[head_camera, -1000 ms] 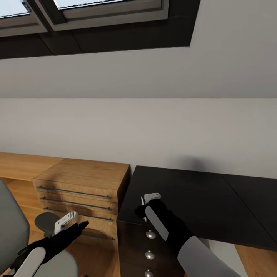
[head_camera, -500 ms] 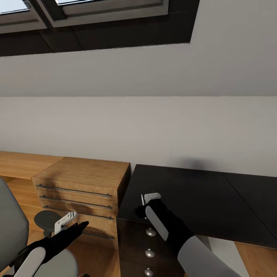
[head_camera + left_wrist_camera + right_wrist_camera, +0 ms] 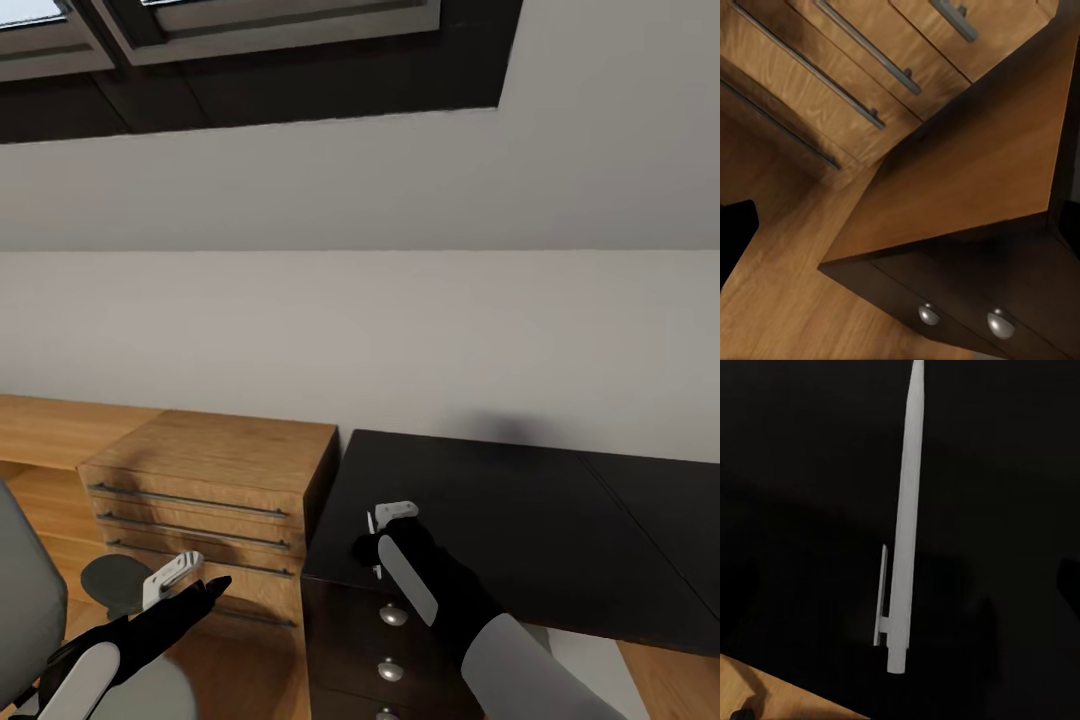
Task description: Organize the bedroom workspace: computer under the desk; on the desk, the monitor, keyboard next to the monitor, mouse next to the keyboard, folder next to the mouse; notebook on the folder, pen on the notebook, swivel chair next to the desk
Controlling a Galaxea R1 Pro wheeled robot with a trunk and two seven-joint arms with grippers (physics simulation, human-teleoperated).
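In the head view my right gripper (image 3: pixel 372 548) hangs over the left front corner of the black desk (image 3: pixel 520 510), open above a thin white pen (image 3: pixel 370 522) lying there. The right wrist view shows the pen (image 3: pixel 904 532) with its clip, pointing along the fingers on the dark desk top (image 3: pixel 795 472). My left gripper (image 3: pixel 218 582) is low on the left, its black fingers wide apart with nothing in them, in front of the wood drawers. The grey swivel chair (image 3: pixel 22 600) and its black armrest (image 3: pixel 112 576) sit at the lower left edge.
A light-wood drawer unit (image 3: pixel 215 465) with long metal handles (image 3: pixel 870 45) stands against the desk's left end. A dark drawer unit with round knobs (image 3: pixel 390 615) sits under the desk corner (image 3: pixel 967 300). The floor is wood (image 3: pixel 765 300). A white wall and skylight rise behind.
The whole picture has shifted slightly, so the camera moved; the chair sits further toward the left edge. Both grippers keep their pose and the pen stays on the desk below the right one.
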